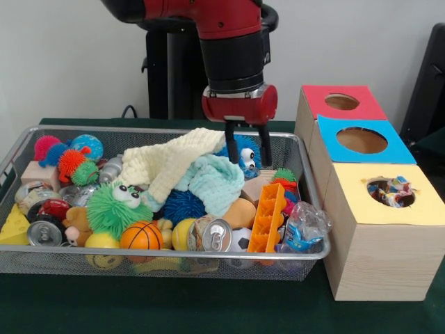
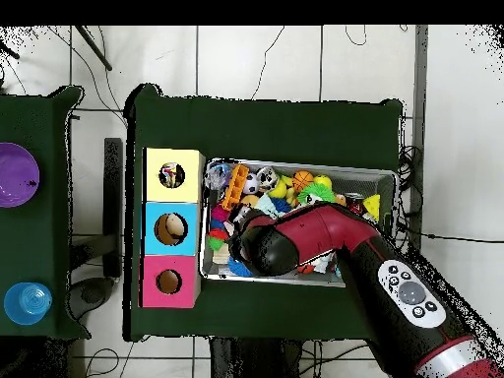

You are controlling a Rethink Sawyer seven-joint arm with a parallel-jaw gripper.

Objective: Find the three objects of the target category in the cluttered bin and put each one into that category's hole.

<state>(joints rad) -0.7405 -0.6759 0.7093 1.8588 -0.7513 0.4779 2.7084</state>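
Bin (image 1: 160, 261) clutter (cloths (image 1: 188, 170) heaped centrally) surrounds the gripper (image 1: 247, 154).

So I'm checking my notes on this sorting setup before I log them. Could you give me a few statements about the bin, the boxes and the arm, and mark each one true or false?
1. The gripper hangs over the far right part of the wire bin, jaws apart. True.
2. The yellow-topped box is empty. False: crinkled wrappers show in its hole.
3. The three boxes stand beside the bin, topped red, blue and yellow. True.
4. The orange plastic piece lies flat under the cloths. False: it leans upright near the bin's front right corner.
5. A small basketball sits near the bin's front wall. True.
6. The gripper holds a drink can. False: the can lies in the bin.
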